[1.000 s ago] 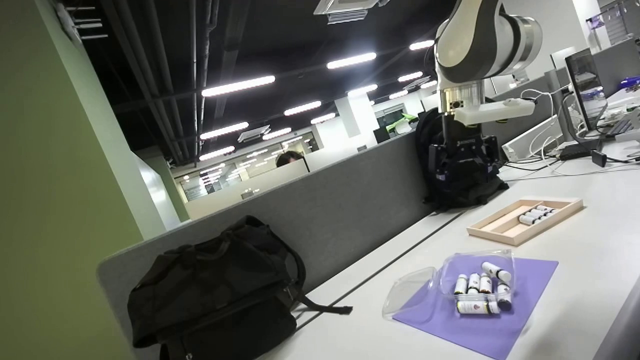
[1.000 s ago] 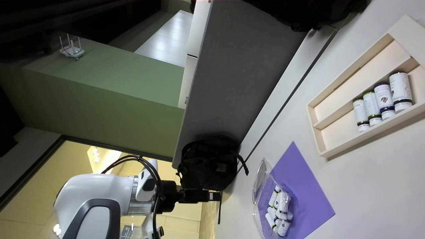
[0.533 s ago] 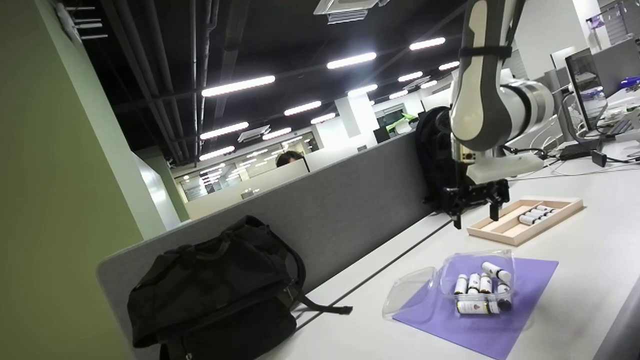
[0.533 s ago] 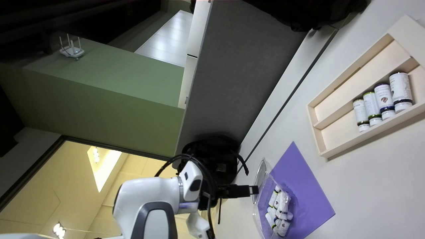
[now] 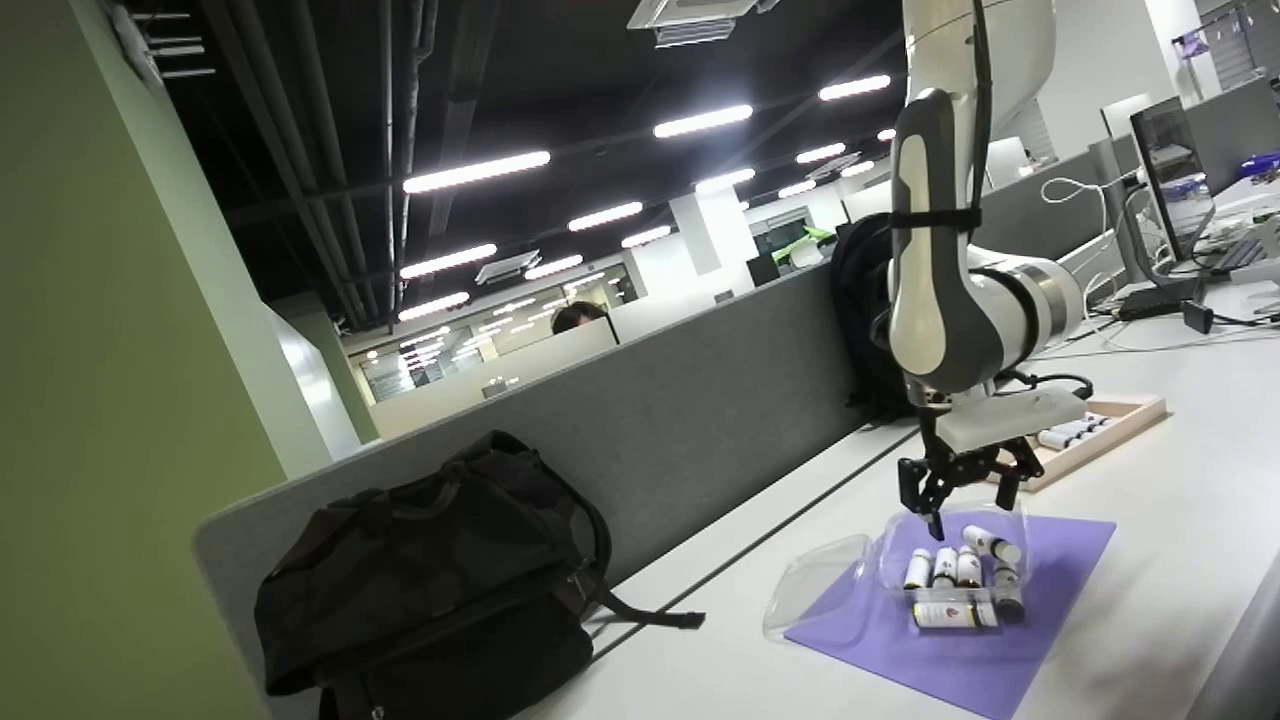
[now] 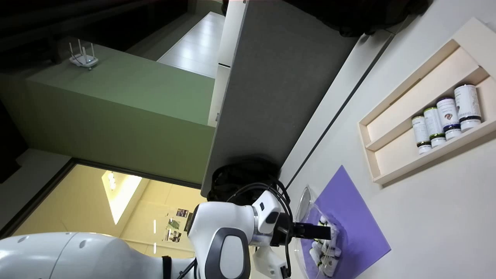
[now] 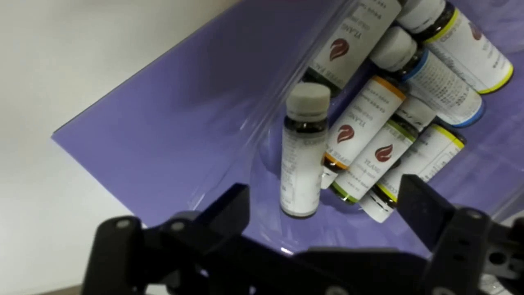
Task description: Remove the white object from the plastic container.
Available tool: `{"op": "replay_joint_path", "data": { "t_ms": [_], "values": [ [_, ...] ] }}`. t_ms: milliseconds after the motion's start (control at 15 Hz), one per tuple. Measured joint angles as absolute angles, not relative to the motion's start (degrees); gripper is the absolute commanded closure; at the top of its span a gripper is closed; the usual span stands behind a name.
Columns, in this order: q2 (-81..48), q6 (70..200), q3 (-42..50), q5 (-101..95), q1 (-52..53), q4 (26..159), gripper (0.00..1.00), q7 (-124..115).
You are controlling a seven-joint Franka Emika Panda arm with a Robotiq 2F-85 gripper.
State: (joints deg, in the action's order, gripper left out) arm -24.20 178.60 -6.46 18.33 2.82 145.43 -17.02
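The clear plastic container (image 5: 886, 560) lies open on a purple mat (image 5: 1070, 545), its clear lid (image 5: 815, 590) hinged out to one side. It holds several white-labelled bottles (image 5: 992, 543). In the wrist view, a white-capped bottle (image 7: 301, 176) lies tilted near the container's edge (image 7: 256, 141), apart from the fingers; other bottles (image 7: 364, 123) lie beside it. My gripper (image 5: 970, 512) is open and empty above the container, pointing down. It also shows side-on in an exterior view (image 6: 327, 232), hiding some bottles. In the wrist view its fingers (image 7: 325, 192) are spread wide.
A wooden-framed tray (image 6: 371, 162) with several white bottles (image 6: 434, 122) stands farther along the table. Black backpacks (image 5: 440, 580) (image 5: 865, 330) lean against a grey partition (image 5: 700, 420). A monitor (image 5: 1170, 190) and cables (image 5: 1085, 280) are at the far end.
My gripper has swung away from in front of the backpack and moved down to just above the container. Its fingers now show spread apart. The container and bottles stay about where they were.
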Motion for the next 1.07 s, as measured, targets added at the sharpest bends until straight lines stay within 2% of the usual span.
{"op": "replay_joint_path", "data": {
  "t_ms": [133, 200, 267, 333, 600, 933, 1067],
  "values": [
    [-25.3, 177.8, -7.2, 18.5, 2.4, 144.1, 0.00, -17.0],
    [-25.7, 177.0, -7.6, 18.9, 2.2, 143.5, 0.25, -17.0],
    [-25.9, 175.8, -8.0, 19.2, 2.0, 142.9, 0.26, -17.0],
    [-26.2, 174.2, -8.3, 19.3, 1.9, 142.3, 0.31, -17.0],
    [-26.8, 165.5, -7.5, 19.9, 1.9, 139.4, 0.57, -17.1],
    [-27.1, 159.4, -6.6, 20.7, 1.8, 136.9, 0.85, -17.1],
    [-26.6, 157.3, -6.3, 21.2, 1.7, 136.2, 0.88, -17.1]
  ]
}}
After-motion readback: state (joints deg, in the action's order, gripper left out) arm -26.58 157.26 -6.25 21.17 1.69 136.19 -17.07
